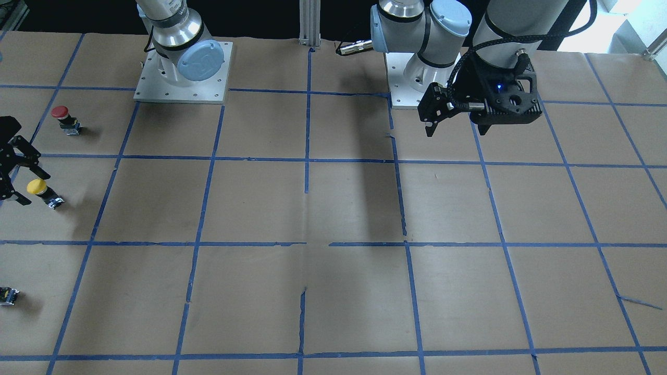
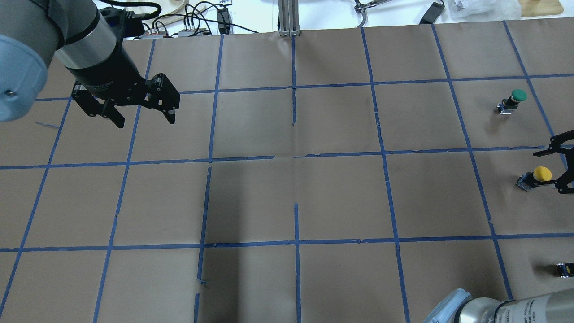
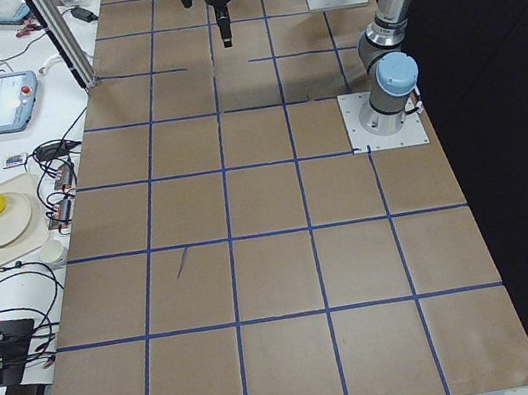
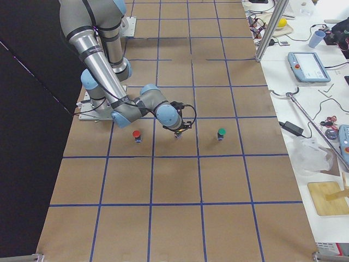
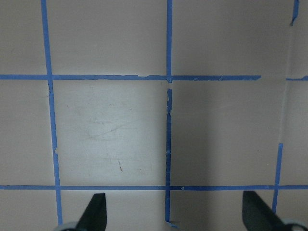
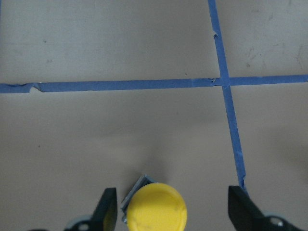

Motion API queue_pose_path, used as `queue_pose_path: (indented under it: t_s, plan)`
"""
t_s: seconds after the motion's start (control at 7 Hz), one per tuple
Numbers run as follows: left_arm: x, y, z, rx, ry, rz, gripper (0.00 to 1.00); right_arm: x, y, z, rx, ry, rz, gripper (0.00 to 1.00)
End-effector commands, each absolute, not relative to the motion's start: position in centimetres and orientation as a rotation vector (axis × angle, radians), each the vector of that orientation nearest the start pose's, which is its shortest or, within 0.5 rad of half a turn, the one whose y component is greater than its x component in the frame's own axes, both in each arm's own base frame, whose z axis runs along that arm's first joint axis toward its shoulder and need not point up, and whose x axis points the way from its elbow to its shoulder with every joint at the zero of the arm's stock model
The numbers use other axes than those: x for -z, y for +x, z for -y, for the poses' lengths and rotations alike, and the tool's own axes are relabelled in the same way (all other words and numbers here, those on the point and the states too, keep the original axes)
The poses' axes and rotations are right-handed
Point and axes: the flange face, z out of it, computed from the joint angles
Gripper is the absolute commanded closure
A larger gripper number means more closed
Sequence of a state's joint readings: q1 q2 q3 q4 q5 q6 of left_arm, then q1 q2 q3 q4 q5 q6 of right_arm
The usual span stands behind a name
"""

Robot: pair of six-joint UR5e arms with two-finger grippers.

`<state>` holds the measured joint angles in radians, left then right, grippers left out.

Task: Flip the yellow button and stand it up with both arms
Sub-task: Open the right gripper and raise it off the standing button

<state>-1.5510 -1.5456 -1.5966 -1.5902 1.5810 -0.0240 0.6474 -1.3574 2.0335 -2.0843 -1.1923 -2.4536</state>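
Observation:
The yellow button (image 1: 38, 187) sits well in from the table's edge on the robot's right, and seems to be upright with its cap up. It also shows in the overhead view (image 2: 541, 173) and in the right wrist view (image 6: 156, 212). My right gripper (image 2: 549, 172) is open, with one finger on each side of the yellow cap and no visible contact. In the front view this gripper (image 1: 30, 186) is at the left edge. My left gripper (image 2: 146, 121) is open and empty. It hovers far from the button over bare paper, as the left wrist view (image 5: 175, 214) shows.
A red button (image 1: 61, 115) and a green button (image 2: 514, 99) stand on either side of the yellow one. Brown paper with blue tape lines covers the table (image 2: 296, 188).

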Motion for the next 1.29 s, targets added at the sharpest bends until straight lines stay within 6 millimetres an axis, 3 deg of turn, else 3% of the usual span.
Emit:
queue_pose_path:
  t_s: [0.0, 0.29, 0.57, 0.71, 0.86, 1.0, 1.14]
  plan:
    - [-49.4, -11.9, 48.2, -0.015, 0.0, -3.137, 0.0, -22.8, -27.7, 41.7, 0.504, -1.809, -2.281, 0.01]
    - [-49.2, -12.1, 48.3, -0.018, 0.0, -3.16, 0.0, -28.2, -26.6, 40.8, 0.44, -1.623, -2.506, 0.01]
    - [-49.4, -12.0, 48.4, -0.011, -0.003, -3.16, 0.0, -33.1, -24.9, 39.9, 0.41, -1.241, -2.77, 0.0]
    - [-48.8, -12.1, 48.3, -0.028, -0.005, -3.16, 0.0, -34.6, -23.9, 40.0, 0.347, -1.055, -2.881, 0.0]
    - [-49.5, -12.0, 48.4, -0.007, -0.003, -3.16, 0.0, -37.7, -21.9, 40.2, 0.292, -0.897, -2.984, 0.0]
    - [-49.7, -12.0, 48.3, -0.002, -0.002, -3.16, 0.0, -40.4, -19.2, 39.8, 0.248, -0.529, -3.034, 0.0]
    - [-49.6, -12.0, 48.3, -0.002, -0.002, -3.16, 0.0, -41.3, -17.6, 39.6, 0.193, -0.085, -3.03, 0.0]
